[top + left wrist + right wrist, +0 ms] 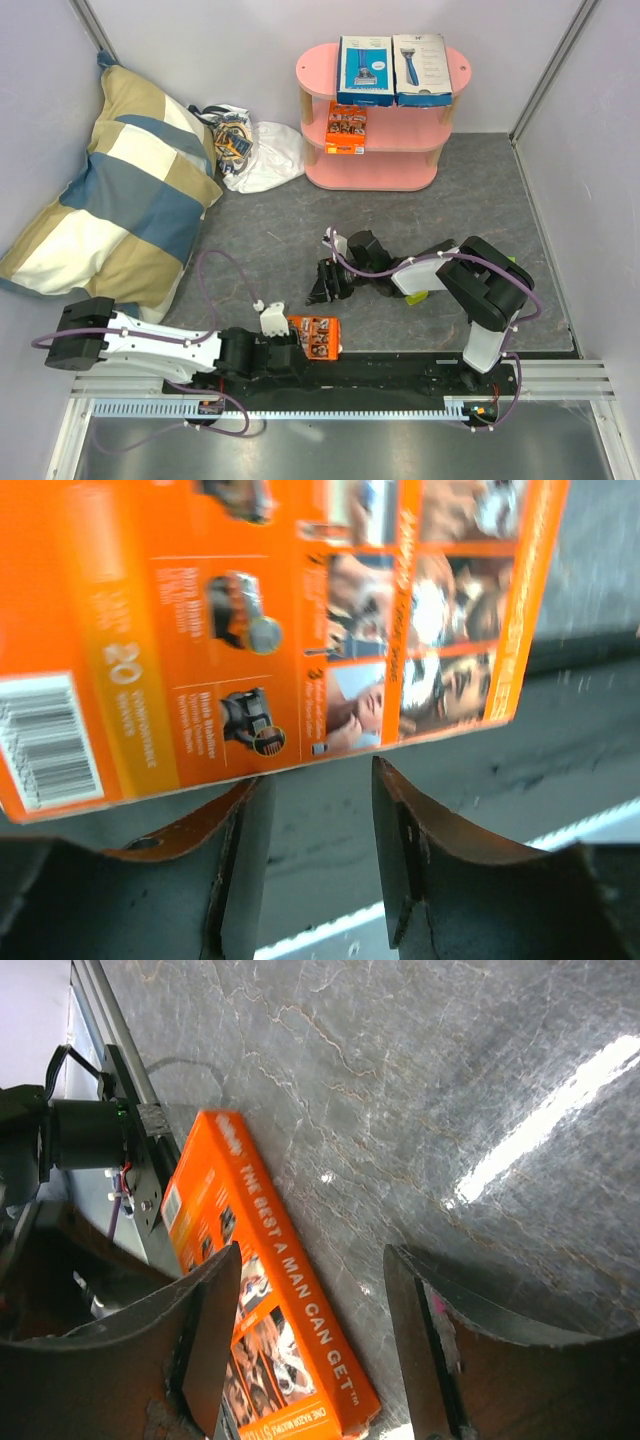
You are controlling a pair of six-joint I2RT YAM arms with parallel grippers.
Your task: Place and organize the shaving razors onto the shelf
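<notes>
top external | shelf top: blue box, white box | middle: orange card

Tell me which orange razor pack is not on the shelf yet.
The orange card lying on the table by the left tool; the other orange card sits on the shelf's middle tier.

Grey marbled tabletop, pale lilac walls, plaid pillow slumped in left corner

An orange cardboard razor pack, barcode at left, is seen filling the upper frame. Below it, the end effector is shown with jaws parted, grey desk visible between.
</notes>
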